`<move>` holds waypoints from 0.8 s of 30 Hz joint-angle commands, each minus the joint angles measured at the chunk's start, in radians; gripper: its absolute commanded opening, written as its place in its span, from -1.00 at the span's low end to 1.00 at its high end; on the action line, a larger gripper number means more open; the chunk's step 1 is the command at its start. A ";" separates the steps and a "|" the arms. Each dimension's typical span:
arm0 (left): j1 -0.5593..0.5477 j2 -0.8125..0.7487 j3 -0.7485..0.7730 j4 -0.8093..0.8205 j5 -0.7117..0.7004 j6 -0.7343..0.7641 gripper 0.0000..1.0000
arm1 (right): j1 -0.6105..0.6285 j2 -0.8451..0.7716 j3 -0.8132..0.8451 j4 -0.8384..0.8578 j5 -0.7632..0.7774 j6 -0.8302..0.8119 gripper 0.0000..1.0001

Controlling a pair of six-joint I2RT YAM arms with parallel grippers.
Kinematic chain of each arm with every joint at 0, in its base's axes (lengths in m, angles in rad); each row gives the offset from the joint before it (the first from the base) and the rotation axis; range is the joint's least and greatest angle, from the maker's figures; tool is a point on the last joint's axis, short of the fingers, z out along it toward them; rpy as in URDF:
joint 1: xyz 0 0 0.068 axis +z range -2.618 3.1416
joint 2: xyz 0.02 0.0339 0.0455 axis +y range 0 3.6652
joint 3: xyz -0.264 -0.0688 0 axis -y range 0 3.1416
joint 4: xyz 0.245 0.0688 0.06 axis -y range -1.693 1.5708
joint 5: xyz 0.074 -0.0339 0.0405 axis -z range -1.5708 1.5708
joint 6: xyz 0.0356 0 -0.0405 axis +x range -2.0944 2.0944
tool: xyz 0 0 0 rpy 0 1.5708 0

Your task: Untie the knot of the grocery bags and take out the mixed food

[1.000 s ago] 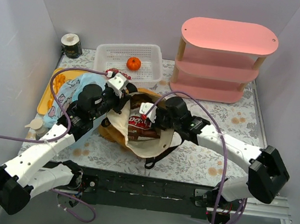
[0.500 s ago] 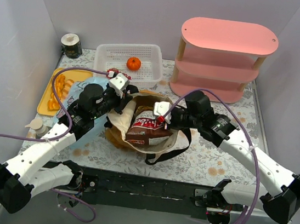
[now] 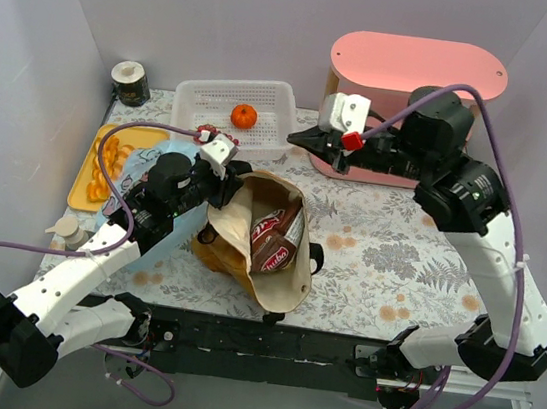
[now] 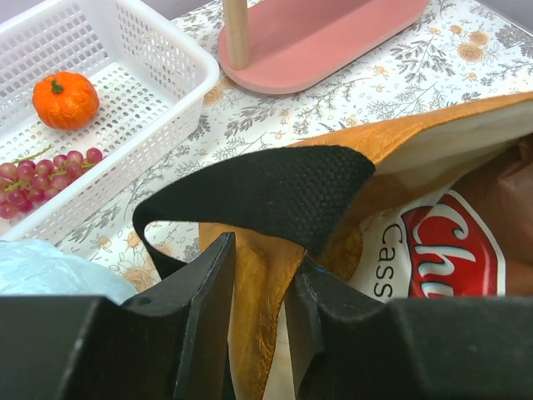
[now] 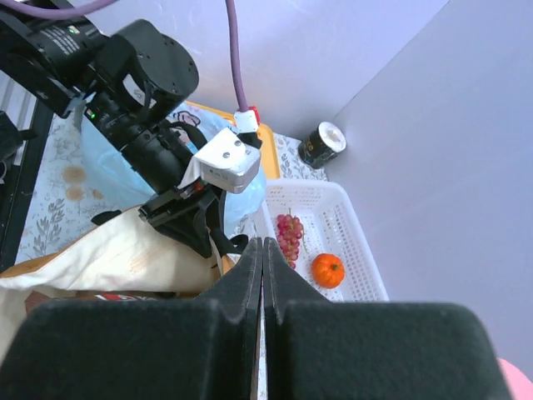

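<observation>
The mustard-brown tote [image 3: 246,261] lies open at the table's middle, with the red-brown snack packet [image 3: 275,241] inside it. My left gripper [image 3: 228,180] is part open at the tote's rim [image 4: 260,287], just under its black strap [image 4: 266,193]. The packet also shows in the left wrist view [image 4: 454,242]. My right gripper [image 3: 297,139] is shut and empty, raised in front of the pink shelf. The orange fruit [image 3: 243,115] and the grapes [image 3: 202,133] lie in the white basket [image 3: 267,98]. The pale blue bag [image 3: 142,172] lies under my left arm. Pastry pieces [image 3: 106,157] sit on the yellow tray. The drink can stands at the back left corner.
A pink three-tier shelf [image 3: 418,67] stands at the back right. A dark can with a white rim [image 3: 130,83] is at the back left corner. The yellow tray [image 3: 79,189] lies along the left wall. Grey walls close in three sides.
My right gripper has come up out of the tote and swung back, empty. The tote has shifted and the snack packet stays inside. My left gripper has opened a little at the tote's rim.
</observation>
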 commanded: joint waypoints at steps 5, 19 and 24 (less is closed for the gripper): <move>0.005 -0.007 -0.021 -0.002 0.017 -0.004 -0.45 | -0.001 -0.178 -0.248 -0.155 -0.056 -0.216 0.16; 0.002 -0.033 -0.035 0.007 0.026 -0.012 -0.44 | 0.026 0.197 -0.026 -0.629 -0.187 -0.702 0.59; -0.001 -0.062 -0.056 0.013 0.022 -0.001 -0.43 | 0.032 0.287 -0.005 -0.670 -0.124 -0.753 0.58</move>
